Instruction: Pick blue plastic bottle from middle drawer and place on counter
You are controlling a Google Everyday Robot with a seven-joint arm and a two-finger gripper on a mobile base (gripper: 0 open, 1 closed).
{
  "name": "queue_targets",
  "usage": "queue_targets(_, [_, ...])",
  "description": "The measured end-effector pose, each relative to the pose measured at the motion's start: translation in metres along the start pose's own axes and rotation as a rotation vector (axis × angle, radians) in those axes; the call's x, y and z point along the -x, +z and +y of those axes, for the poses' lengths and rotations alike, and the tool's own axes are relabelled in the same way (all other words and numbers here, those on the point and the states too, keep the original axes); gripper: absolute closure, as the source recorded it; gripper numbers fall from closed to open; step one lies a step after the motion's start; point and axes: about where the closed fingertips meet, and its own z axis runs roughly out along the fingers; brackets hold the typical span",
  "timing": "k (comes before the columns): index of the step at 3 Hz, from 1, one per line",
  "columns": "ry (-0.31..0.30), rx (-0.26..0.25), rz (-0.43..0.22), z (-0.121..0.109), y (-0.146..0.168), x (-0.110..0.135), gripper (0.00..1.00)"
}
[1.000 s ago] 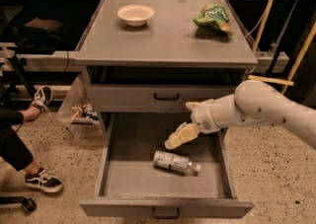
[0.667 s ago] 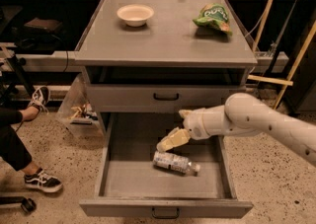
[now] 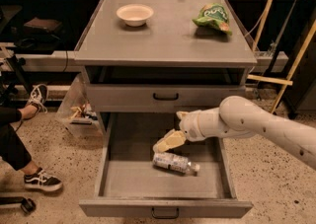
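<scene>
The blue plastic bottle (image 3: 173,162) lies on its side on the floor of the open middle drawer (image 3: 133,181), with its white cap pointing right. My gripper (image 3: 174,130) is inside the drawer, just above and slightly left of the bottle. Its fingers are spread apart, the lower pale finger (image 3: 168,142) close over the bottle's left end and holding nothing. My white arm reaches in from the right. The counter (image 3: 168,40) is the grey top of the cabinet above.
A white bowl (image 3: 135,14) and a green snack bag (image 3: 212,17) sit on the counter. A shut shallower drawer (image 3: 165,97) lies above the open one. A clear bin (image 3: 79,114) and a person's shoes (image 3: 43,181) are on the left floor. Wooden poles (image 3: 291,45) lean at right.
My gripper has moved left and down into the drawer, closer to the bottle. The bottle has not moved.
</scene>
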Motion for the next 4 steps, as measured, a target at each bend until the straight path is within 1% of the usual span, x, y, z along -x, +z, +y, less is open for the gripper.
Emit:
queue_targets(1, [0.003, -0.045, 0.104, 0.009, 0.034, -0.022, 0.0])
queue_targets(2, [0.02, -0.161, 0.229, -0.002, 0.058, -0.056, 0.0])
queue_targets(3, [0.069, -0.223, 0.249, -0.017, 0.068, -0.068, 0.0])
queue_targets(4, [0.064, -0.212, 0.247, -0.016, 0.075, -0.071, 0.0])
